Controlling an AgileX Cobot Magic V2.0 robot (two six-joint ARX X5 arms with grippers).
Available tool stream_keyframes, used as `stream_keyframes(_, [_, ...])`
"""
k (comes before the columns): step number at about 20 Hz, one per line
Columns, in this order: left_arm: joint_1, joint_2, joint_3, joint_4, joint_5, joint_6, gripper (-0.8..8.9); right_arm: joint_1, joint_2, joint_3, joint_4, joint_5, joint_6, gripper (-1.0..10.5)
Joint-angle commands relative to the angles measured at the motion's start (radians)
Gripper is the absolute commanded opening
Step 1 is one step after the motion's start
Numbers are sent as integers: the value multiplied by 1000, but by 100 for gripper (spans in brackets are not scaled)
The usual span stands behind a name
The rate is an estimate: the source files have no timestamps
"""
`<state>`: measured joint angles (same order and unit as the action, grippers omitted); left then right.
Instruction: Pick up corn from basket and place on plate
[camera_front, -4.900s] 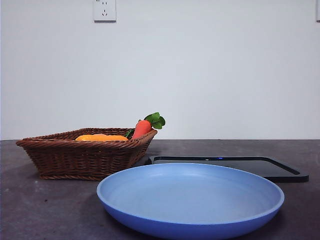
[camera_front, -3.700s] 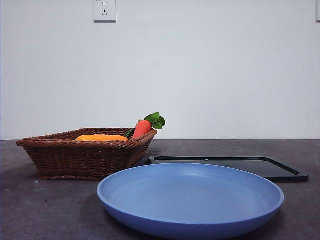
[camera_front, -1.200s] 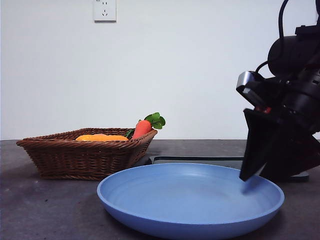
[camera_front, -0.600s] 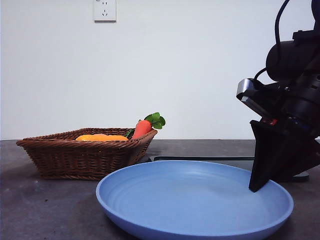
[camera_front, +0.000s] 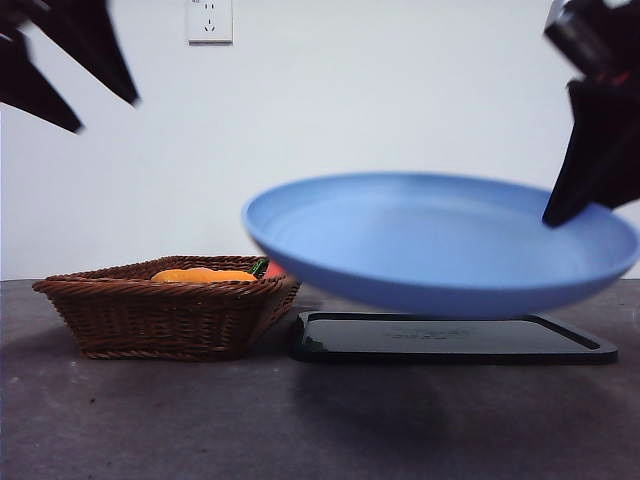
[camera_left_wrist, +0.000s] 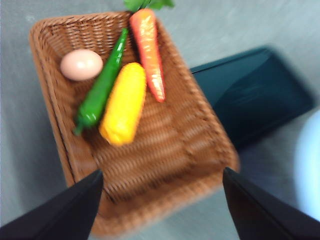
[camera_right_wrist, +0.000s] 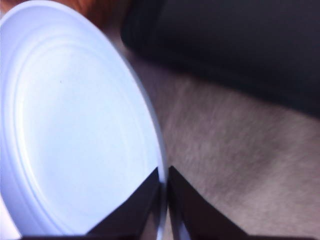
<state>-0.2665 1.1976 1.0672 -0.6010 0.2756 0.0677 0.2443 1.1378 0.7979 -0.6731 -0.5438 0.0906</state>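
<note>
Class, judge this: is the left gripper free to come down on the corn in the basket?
Probably yes: the left gripper hangs open over the basket, and the corn lies uncovered beside the green pepper and carrot.

The plate (camera_front: 440, 250) was plain light blue. The basket (camera_left_wrist: 165, 150) was brown woven wicker, holding a bumpy orange-yellow corn (camera_left_wrist: 124, 109), a red-orange carrot (camera_left_wrist: 150, 50) with green leaves, a glossy green pepper (camera_left_wrist: 100, 90) and a pale pink egg (camera_left_wrist: 81, 64). The tray (camera_front: 450, 337) was black, the table (camera_front: 150, 420) dark grey.
</note>
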Motion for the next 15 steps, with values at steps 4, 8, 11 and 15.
stream_keyframes(4, [-79,335,233,7,-99,135,391,-66,-63,16,6,-8,51,2])
stream_keyframes(8, [-93,526,359,-13,-131,168,391,-112,-69,16,7,-34,53,2])
stream_keyframes(11, [-93,615,400,-10,-131,168,391,-131,-69,16,8,-34,52,2])
stream_keyframes(15, [-93,697,401,3,-131,189,391,-138,-69,16,18,-33,52,2])
